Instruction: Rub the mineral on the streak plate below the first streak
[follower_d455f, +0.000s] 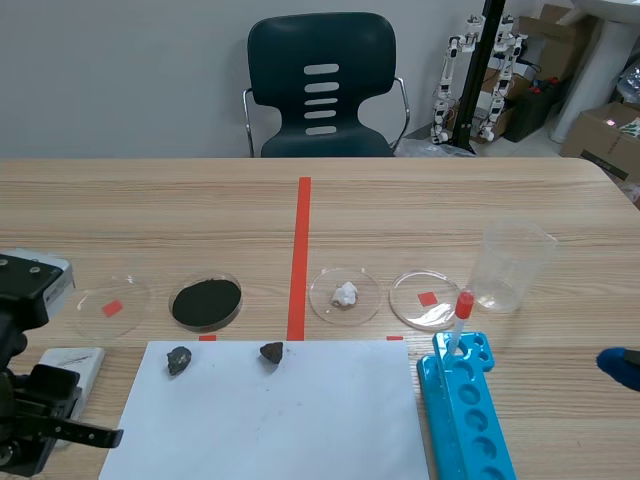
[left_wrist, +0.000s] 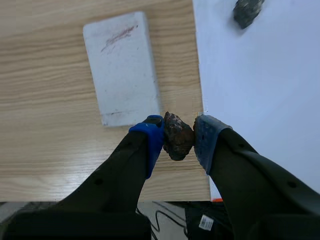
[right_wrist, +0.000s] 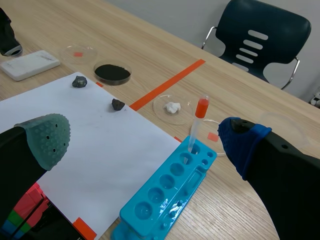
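While the left fingers (left_wrist: 150, 142) pinched the dark reddish mineral (left_wrist: 178, 136) just beside the white streak plate (left_wrist: 121, 70) on the counter (left_wrist: 45, 150), seemingly poised to mark below its red streak (left_wrist: 119, 38), the right fingers (right_wrist: 47, 137) gaped wide, holding nothing, near the blue rack (right_wrist: 170, 195).

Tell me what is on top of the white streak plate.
One reddish streak marks the streak plate at its end away from the left gripper; the rest looks bare. A finger pad covers its nearest corner.
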